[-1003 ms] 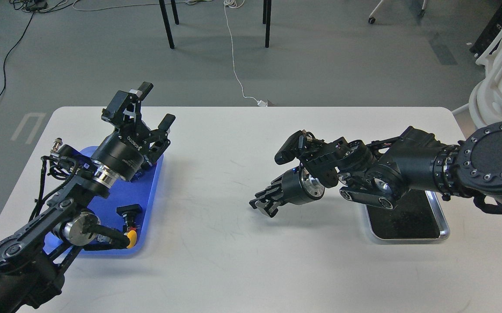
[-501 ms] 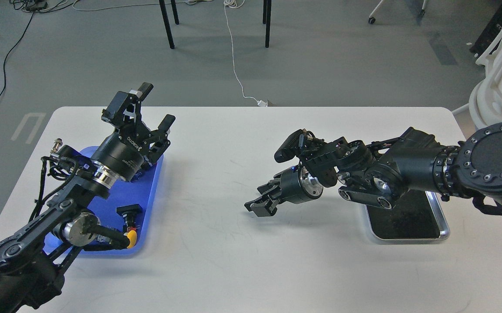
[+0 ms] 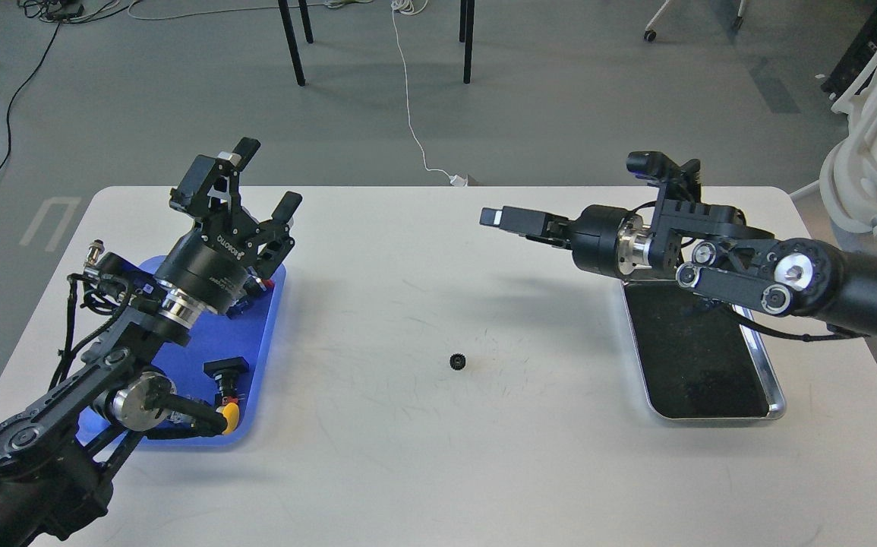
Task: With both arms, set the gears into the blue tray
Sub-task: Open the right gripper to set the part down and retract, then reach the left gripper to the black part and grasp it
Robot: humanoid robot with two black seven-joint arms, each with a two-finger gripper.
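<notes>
Gear [image 3: 456,361], tiny, light, rigid, lies on counter [image 3: 408,441]; judged best pinched across its rim; left pincer [image 3: 260,178] spread, right pincer [image 3: 499,217] state cannot be told.

Bright, even overhead light fills the scene. The white table [image 3: 423,425] shows soft, faint shadows under both arms and mild glare near its far edge. Focus is sharp throughout, with no motion blur; straight lines bow slightly toward the corners.
</notes>
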